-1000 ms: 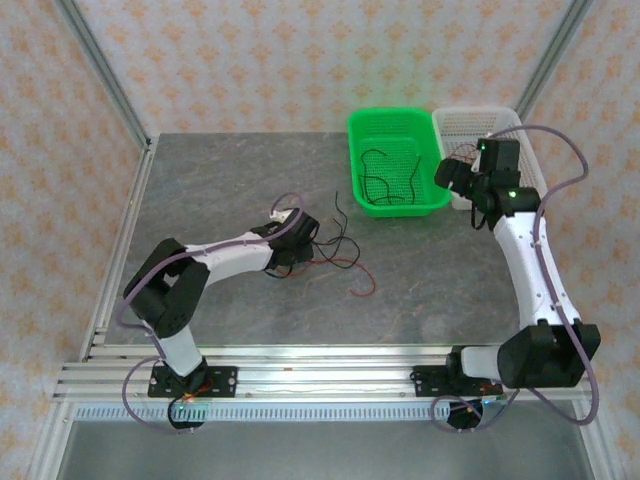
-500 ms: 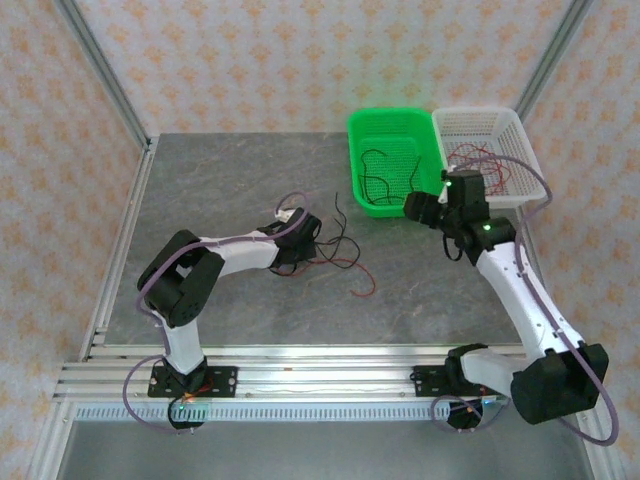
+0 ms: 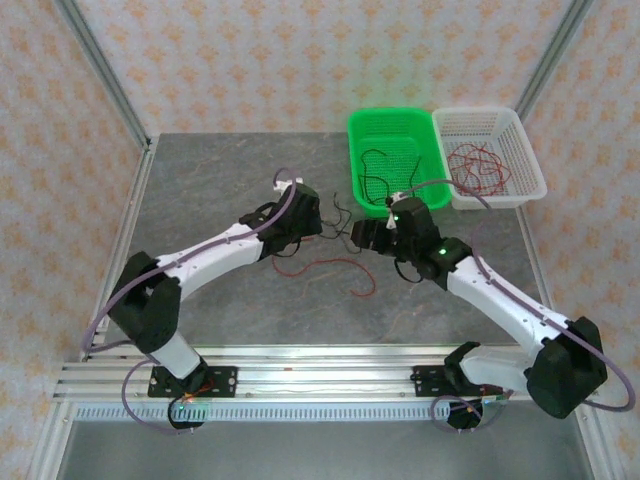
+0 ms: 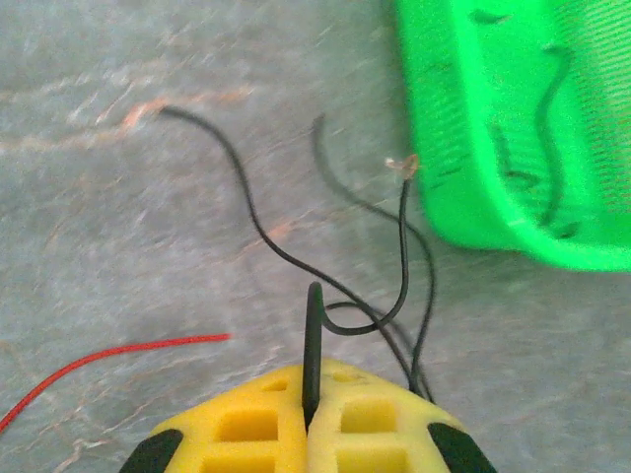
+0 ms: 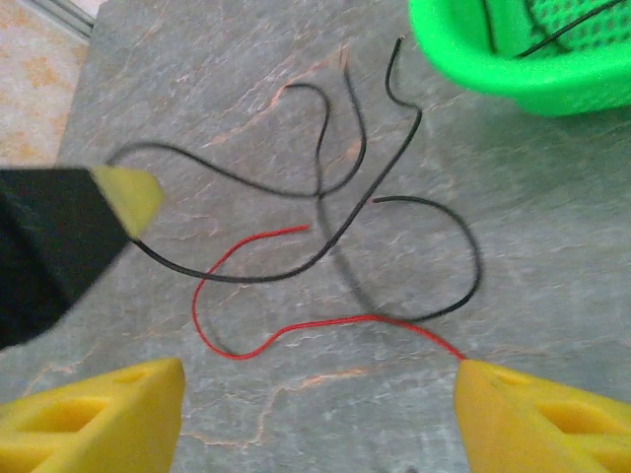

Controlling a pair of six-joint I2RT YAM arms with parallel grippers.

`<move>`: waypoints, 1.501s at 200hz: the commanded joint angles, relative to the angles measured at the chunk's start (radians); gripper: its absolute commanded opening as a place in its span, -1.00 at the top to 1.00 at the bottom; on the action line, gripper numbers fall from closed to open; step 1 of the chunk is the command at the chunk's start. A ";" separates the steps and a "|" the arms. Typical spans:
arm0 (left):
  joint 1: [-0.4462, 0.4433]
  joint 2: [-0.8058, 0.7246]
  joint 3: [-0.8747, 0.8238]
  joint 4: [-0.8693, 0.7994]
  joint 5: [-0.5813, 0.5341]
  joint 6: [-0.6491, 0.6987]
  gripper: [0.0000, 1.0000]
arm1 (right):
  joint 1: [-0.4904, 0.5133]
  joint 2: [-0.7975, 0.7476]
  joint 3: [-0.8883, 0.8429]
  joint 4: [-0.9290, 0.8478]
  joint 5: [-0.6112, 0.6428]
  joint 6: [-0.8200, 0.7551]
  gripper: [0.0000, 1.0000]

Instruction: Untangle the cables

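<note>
Over the last second the left gripper [image 4: 312, 394] has closed: its yellow pads now sit together, pinching a black cable [image 4: 313, 325] that sticks up between them, and the arm has carried it toward the green basket [image 3: 400, 207]. The right gripper [image 5: 322, 372] has swung away from the white basket [image 3: 500, 196] and now hovers over the tangle, pads wide apart, holding nothing. This reads as one arm anchoring a strand while the other comes in to draw a second free. The loose cables lie on the table [image 3: 220, 180] just in front of the green basket: thin curly black strands looping across each other, with a red cable [image 5: 335, 319] crossing them
</note>
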 commanded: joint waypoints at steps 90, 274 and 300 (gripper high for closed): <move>-0.085 -0.107 0.170 -0.214 0.003 0.077 1.00 | 0.070 0.242 -0.006 0.322 0.163 0.215 -0.29; -0.090 -0.244 0.346 -0.304 0.096 0.126 1.00 | 0.068 0.494 -0.045 0.369 0.275 0.189 0.11; -0.090 -0.267 0.314 -0.351 0.077 0.128 1.00 | 0.068 0.355 -0.086 0.350 0.201 0.110 0.07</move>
